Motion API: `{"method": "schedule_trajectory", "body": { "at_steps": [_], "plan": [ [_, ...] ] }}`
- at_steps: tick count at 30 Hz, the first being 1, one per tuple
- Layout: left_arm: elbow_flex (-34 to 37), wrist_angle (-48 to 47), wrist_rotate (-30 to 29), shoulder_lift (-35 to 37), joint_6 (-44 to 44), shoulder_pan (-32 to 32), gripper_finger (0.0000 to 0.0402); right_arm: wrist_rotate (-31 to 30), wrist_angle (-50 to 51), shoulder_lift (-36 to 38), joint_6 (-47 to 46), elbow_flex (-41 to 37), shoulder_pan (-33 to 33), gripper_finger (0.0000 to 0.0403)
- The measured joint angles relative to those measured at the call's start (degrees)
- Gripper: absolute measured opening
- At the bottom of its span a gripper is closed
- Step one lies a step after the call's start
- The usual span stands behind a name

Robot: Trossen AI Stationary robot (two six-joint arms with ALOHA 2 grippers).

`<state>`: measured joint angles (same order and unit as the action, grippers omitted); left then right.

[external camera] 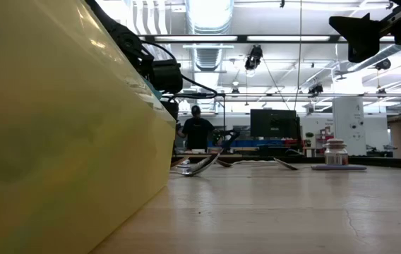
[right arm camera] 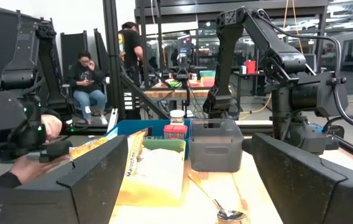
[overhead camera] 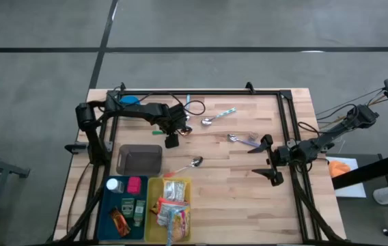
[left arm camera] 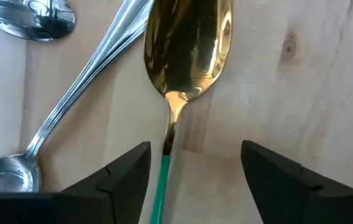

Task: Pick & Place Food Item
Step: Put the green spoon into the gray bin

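My left gripper (overhead camera: 172,139) points down over the table's back left, behind and to the right of the grey bin (overhead camera: 139,158). Its fingers (left arm camera: 123,171) stand open on either side of a gold spoon (left arm camera: 189,43) with a green handle, which lies flat on the wood and touches neither finger. Food packets (overhead camera: 172,206) lie in the yellow bin (overhead camera: 154,188) at the front; one noodle packet (right arm camera: 131,163) leans on that bin's edge. My right gripper (overhead camera: 268,160) hovers open at the table's right side, holding nothing, and faces the bins (right arm camera: 190,155).
Two silver spoons (left arm camera: 83,74) lie beside the gold one. More spoons (overhead camera: 194,162) (overhead camera: 242,140) (overhead camera: 214,119) are scattered mid-table. A blue bin (overhead camera: 106,205) with small items stands left of the yellow one. People are in the room beyond (right arm camera: 89,74).
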<state>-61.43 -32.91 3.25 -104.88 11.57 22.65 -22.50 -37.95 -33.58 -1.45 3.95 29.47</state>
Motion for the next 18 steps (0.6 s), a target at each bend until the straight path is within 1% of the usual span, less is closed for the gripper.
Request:
{"method": "schedule_trajectory", "body": {
  "at_steps": [8, 18],
  "plan": [
    [-0.9, -0.6, 0.1, -3.8, -1.6, 0.2, 0.0255, 0.0, 0.0, 0.0, 0.0, 0.0, 0.0, 0.0338],
    [-0.9, -0.4, 0.1, -2.8, -1.6, 0.3, 0.0255, 0.0, 0.1, 0.0, 0.0, 0.0, 0.0, 0.0338]
  ]
}}
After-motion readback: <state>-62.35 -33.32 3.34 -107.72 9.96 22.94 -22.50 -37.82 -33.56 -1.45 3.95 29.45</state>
